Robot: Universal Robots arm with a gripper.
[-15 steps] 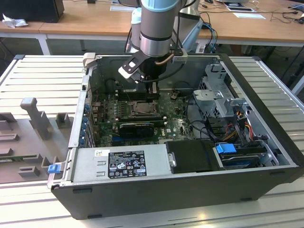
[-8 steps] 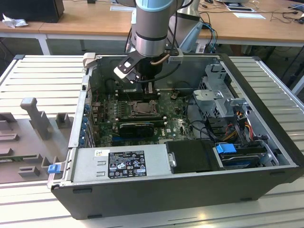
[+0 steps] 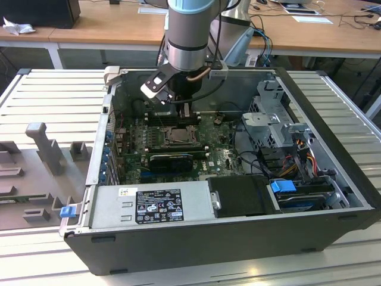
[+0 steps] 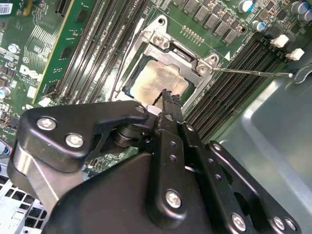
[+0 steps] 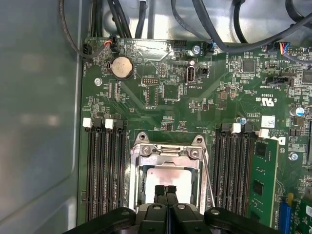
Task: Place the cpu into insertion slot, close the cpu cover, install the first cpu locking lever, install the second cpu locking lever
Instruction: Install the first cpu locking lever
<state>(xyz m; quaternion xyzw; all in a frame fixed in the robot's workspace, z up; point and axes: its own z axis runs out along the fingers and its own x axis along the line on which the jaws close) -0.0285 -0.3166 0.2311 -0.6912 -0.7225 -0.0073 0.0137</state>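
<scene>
The tool (image 5: 165,190), fingers together, hovers just over the cpu (image 5: 170,174), seated in the slot (image 4: 127,88) mid-motherboard (image 5: 126,114) under the cover (image 5: 144,163). The lever (image 5: 206,175) looks unlatched, so the cover may lift; a downward push could scratch the cpu.

The flat green printed circuit board (image 5: 170,97) has fine pale tracing and long black memory slots (image 5: 105,175) tipped with white clips. The small square cpu (image 4: 157,80) is pale silvery-beige with a cloudy, mottled sheen, framed by the thin silvery metal cpu cover (image 5: 168,152). The jointed pincer (image 4: 166,96) is matt black with bright silver screws. On the near side, the grey power supply box (image 3: 119,205) bears a black-and-white label.
</scene>
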